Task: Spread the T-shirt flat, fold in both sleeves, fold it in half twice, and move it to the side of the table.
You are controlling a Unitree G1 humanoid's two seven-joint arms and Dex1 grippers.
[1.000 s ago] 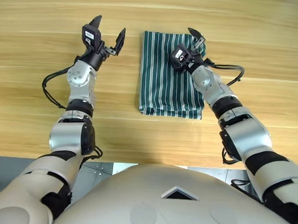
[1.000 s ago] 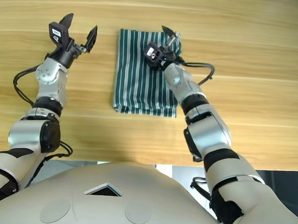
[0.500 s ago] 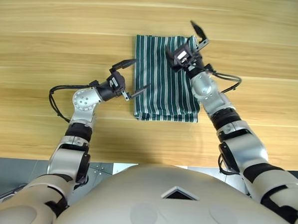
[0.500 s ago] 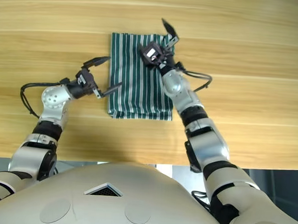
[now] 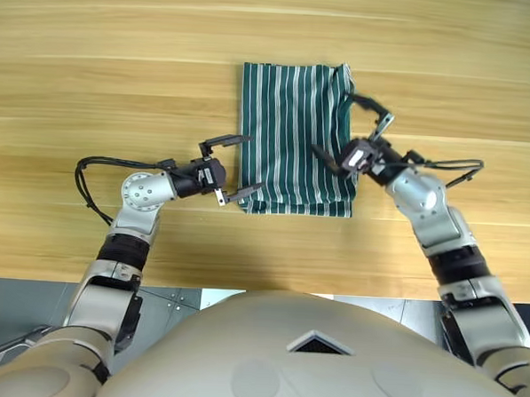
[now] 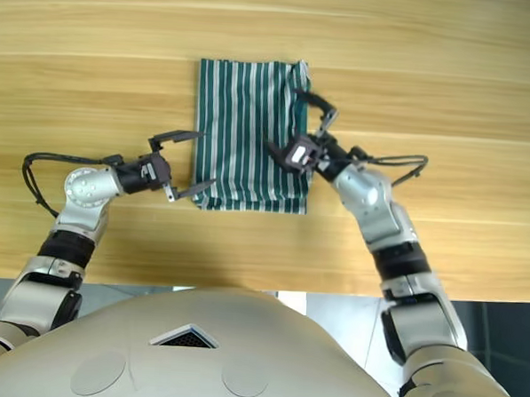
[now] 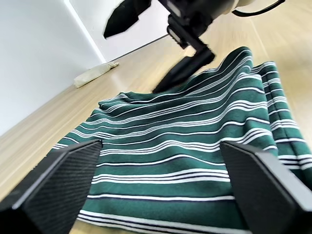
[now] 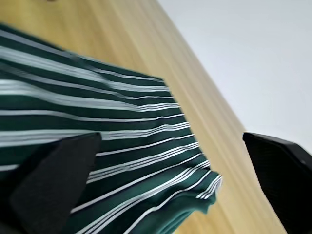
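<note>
The green, white-striped T-shirt [image 5: 291,133] lies folded into a narrow rectangle on the wooden table [image 5: 94,74]. My left gripper [image 5: 240,168] is open at the shirt's near left corner, both fingers over the left edge, low over the table. My right gripper [image 5: 333,124] is open at the shirt's right edge, its fingers spread over the cloth. In the left wrist view the striped shirt [image 7: 185,141] lies between the two dark fingers [image 7: 53,190], with the other arm's gripper behind it. The right wrist view looks across the shirt [image 8: 97,146] past its own fingers [image 8: 48,190].
Bare wooden tabletop lies to the left, right and far side of the shirt. The table's near edge [image 5: 242,288] runs beneath both arms. Black cables loop beside each forearm.
My left gripper swung from the far left of the table down to the shirt's near left corner. My right gripper drew back from the far right corner to the right edge.
</note>
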